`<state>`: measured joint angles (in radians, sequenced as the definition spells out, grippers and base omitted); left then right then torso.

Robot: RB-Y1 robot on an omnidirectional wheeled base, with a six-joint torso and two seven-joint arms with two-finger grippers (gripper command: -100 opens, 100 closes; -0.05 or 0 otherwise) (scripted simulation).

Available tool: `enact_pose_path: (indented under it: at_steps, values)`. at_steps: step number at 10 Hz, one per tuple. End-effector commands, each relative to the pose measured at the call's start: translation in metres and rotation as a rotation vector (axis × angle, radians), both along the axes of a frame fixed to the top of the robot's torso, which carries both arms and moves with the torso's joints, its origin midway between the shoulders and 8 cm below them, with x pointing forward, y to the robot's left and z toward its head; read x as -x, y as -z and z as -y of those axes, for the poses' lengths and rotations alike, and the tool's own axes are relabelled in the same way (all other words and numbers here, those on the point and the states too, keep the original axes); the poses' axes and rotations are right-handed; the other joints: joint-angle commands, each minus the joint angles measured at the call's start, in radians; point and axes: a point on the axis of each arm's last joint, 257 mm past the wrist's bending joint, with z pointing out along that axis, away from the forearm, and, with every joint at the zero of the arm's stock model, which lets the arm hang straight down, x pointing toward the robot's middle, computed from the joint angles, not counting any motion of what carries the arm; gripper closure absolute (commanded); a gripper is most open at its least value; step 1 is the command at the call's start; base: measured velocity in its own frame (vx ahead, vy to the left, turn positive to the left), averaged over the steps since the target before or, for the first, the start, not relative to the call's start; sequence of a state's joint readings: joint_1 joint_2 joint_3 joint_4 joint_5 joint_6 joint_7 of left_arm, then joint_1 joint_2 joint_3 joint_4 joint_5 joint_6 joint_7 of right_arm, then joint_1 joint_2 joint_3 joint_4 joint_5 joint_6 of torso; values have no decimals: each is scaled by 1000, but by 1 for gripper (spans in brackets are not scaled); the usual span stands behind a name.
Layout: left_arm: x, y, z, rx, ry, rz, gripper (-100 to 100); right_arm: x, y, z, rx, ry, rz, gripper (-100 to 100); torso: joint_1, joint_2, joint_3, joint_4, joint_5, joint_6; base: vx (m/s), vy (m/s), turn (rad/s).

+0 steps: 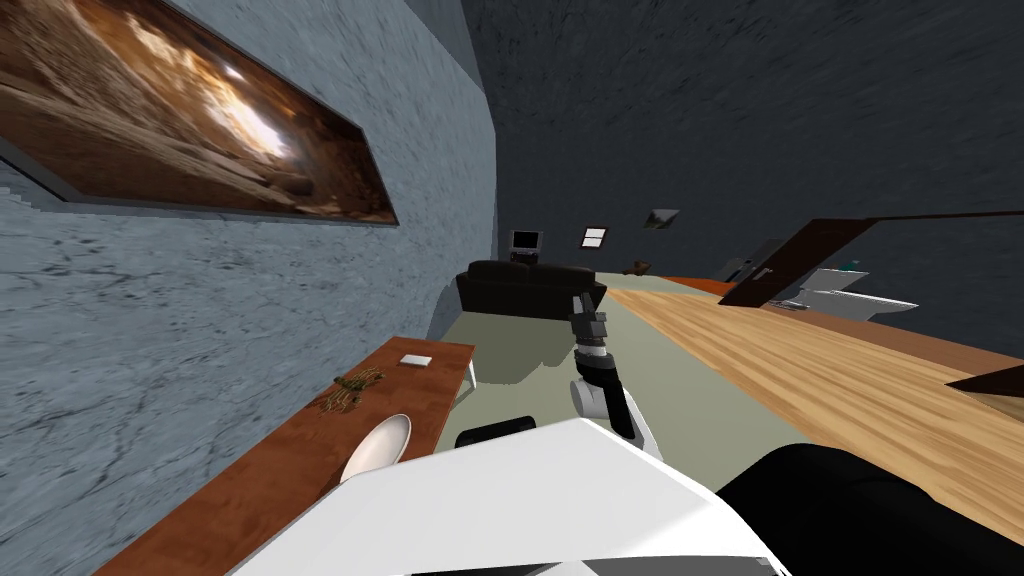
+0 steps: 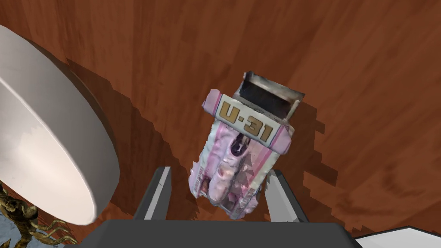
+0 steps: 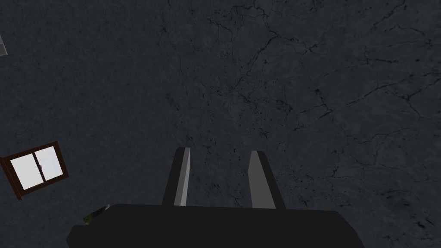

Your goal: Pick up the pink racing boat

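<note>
Now the pink racing boat [image 2: 239, 159] is seen lying on the brown worktop [image 2: 366, 86] beside a white bowl [image 2: 43, 142], one end between the spread, empty fingers of the left hand [image 2: 219, 171]. The right hand [image 3: 220, 150] is held parted and empty.

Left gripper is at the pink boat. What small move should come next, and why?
Probably ease the left gripper a little further along the pink boat, then close. Its fingers stand open either side of the boat's near end, with a gap on one side, and most of the hull lies beyond their tips on the brown table.
</note>
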<state>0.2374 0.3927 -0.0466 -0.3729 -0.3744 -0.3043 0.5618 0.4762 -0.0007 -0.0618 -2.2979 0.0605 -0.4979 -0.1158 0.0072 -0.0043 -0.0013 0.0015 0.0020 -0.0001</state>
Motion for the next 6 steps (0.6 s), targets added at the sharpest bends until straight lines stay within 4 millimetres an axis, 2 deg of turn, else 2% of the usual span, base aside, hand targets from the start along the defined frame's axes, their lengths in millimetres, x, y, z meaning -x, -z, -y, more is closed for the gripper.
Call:
enact_pose_path:
  at_steps: [1,4,5,6]
  values:
    - [0,0,0,0,0,0,100,0,0,0,0,0,0,0,0,0,0,0,0,0,0,0,0]
    - [-3,0,0,0,2,4,100,0,0,0,0,0,0,0,0,0,-1,-1,1,-1,0,0,0]
    - [-2,0,0,0,2,4,0,0,0,0,0,0,0,0,0,0,-1,-1,1,-1,0,0,0]
    - [10,-6,-13,-3,-1,1,100,0,0,0,0,0,0,0,0,0,0,-1,1,-1,31,-52,0]
